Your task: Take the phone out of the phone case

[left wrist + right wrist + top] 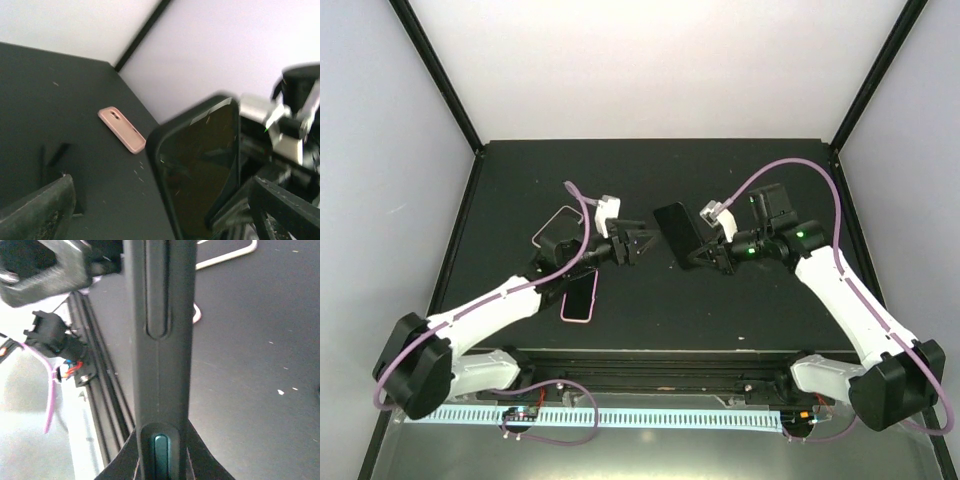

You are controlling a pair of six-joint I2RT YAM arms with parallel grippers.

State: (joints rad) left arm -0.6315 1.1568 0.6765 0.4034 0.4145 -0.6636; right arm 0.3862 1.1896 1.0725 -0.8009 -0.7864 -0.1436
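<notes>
**Left to right.** Behind the left fingers, two items lie flat on the tabletop: the far pink case and the near pink case. They lie on either side of the left forearm, and neither is touched.

The left fingers are spread wide and hold nothing. They point at the phone, whose free end lies just ahead of the tips, apparently not touching them. This stance probably readies them to close on that end and work the two parts apart.

The phone sits in its black case, raised off the tabletop. The right fingers are closed on the case, pinching it across its thickness at the end away from the left fingers. Holding it aloft likely keeps the free end reachable for the other arm.

**Views.**
- **Top view:** gives the layout only, and the phone reads as a plain dark slab.
- **Left wrist view:** the only one to show the dark screen ringed by the case's rim, so the phone appears still seated. It also shows a pink case lying flat well beyond the fingers. Whether it is one of the pair seen from above cannot be told.
- **Right wrist view:** the only one to show the case's side edge with its moulded button covers, and a finger pressing on either side of it. The screen is hidden here.
</notes>
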